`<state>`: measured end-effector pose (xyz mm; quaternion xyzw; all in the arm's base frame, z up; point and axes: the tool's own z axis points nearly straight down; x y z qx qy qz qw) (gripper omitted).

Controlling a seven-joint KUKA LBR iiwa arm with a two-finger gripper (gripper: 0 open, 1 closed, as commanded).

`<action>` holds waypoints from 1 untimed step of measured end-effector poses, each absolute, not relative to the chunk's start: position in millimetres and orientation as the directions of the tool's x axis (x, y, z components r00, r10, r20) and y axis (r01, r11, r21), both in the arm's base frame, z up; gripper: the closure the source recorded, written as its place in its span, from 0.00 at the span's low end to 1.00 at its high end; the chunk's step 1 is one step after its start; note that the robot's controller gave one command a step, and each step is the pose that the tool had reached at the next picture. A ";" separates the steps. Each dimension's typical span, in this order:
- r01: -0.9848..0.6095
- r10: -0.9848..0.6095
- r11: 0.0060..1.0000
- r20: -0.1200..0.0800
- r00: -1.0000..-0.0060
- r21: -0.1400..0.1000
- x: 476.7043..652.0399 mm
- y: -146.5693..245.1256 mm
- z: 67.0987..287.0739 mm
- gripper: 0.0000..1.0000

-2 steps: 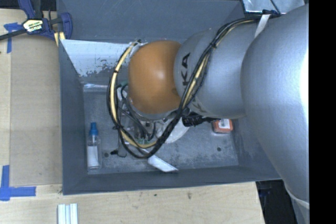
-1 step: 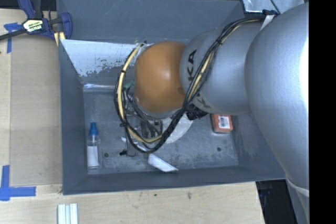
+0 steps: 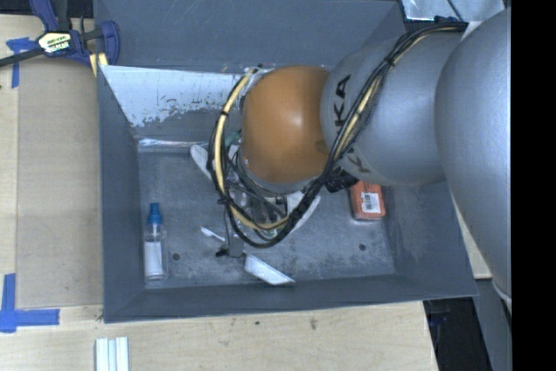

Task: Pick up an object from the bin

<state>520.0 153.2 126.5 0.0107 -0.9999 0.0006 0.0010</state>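
Observation:
My gripper [image 3: 236, 241] reaches down into the middle of the bin, mostly hidden under the arm's orange cover. Just left of it lies a small white scrap [image 3: 211, 233]. A flat white piece [image 3: 267, 271] lies right below it, near the bin's front wall. A crumpled white thing [image 3: 201, 157] pokes out from behind the arm, up and to the left. What is under the gripper is hidden.
A small clear bottle with a blue cap [image 3: 154, 244] lies upright along the left side of the floor. An orange box with a barcode label [image 3: 367, 201] sits at the right, partly under the arm. The arm covers the bin's right half.

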 end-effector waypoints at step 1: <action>0.269 0.269 0.963 -0.003 -0.963 0.002 537.0 141.1 121.3 0.00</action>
